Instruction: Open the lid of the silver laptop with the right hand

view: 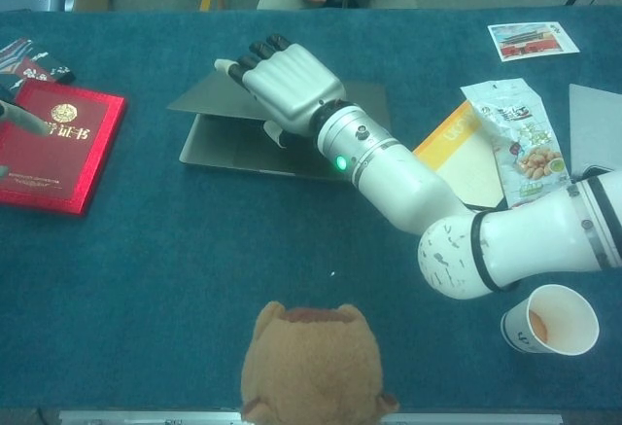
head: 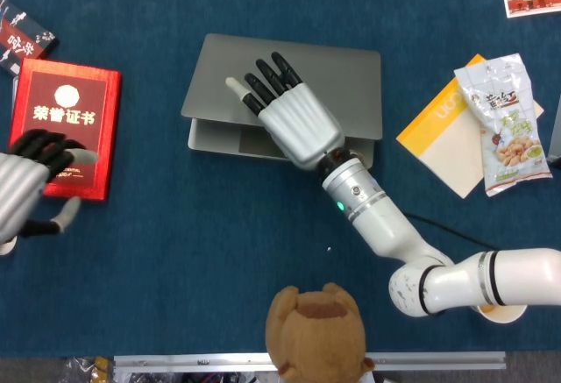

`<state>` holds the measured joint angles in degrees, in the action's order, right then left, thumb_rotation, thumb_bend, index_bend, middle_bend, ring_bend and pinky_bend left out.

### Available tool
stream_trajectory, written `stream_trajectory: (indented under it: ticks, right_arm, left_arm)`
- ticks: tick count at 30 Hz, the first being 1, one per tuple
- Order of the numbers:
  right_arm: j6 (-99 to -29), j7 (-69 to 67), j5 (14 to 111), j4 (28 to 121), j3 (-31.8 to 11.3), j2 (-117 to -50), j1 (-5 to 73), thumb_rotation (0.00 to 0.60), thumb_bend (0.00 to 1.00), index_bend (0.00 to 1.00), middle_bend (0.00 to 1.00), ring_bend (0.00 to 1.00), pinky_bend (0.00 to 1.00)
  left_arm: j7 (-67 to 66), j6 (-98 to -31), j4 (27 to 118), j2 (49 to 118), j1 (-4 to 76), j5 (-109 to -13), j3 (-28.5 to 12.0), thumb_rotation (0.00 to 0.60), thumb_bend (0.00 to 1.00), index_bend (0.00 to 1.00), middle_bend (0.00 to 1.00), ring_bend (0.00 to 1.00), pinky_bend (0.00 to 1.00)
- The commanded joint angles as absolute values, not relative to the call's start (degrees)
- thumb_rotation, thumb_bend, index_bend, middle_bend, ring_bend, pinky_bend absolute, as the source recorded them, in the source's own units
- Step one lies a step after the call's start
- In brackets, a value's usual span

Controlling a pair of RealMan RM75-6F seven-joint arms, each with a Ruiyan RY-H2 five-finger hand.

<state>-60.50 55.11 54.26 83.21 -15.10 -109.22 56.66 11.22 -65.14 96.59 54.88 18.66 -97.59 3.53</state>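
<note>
Near the upper middle of the worktop (head: 175, 251), the silver laptop (head: 351, 76) sits partly open. Right hand (head: 294, 116) grips the lid's front edge, fingers flat on top, to lift it.

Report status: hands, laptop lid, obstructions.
Right hand holds the lid's front edge. Silver laptop part open. Left hand open over the red certificate. Nothing blocking.
</note>
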Motion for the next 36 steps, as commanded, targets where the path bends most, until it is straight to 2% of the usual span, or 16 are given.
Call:
stream_trajectory:
  ticks: [1,15,21,36]
  right_arm:
    - [-60.8,55.5,53.9,83.5,-15.3,-109.0,57.0,0.600,0.40,0.08,0.15,0.00,0.00]
    - [-62.1,56.3,53.2,83.7,-15.0,-108.6,58.0,0.600,0.40,0.08,0.15,0.00,0.00]
    - [-62.5,56.3,53.0,84.0,-14.8,-108.5,58.2,0.600,0.40,0.08,0.15,0.00,0.00]
    - [-63.1,56.3,52.7,84.3,-14.3,-108.4,58.7,0.600,0.40,0.08,0.15,0.00,0.00]
  left_arm:
    - [11.5,-62.9,96.7,56.0,20.9,-99.0,3.8,0.505,0.44,0.24,0.20,0.13,0.06]
    - [12.6,-51.4,94.1,62.9,30.4,-98.9,3.8,0.504,0.44,0.16,0.12,0.08,0.06]
    - [12.0,-48.8,91.6,66.8,33.0,-97.5,3.3,0.504,0.44,0.13,0.10,0.06,0.06]
    - [10.8,-42.7,86.4,75.1,38.3,-92.8,2.6,0.505,0.44,0.13,0.09,0.06,0.06]
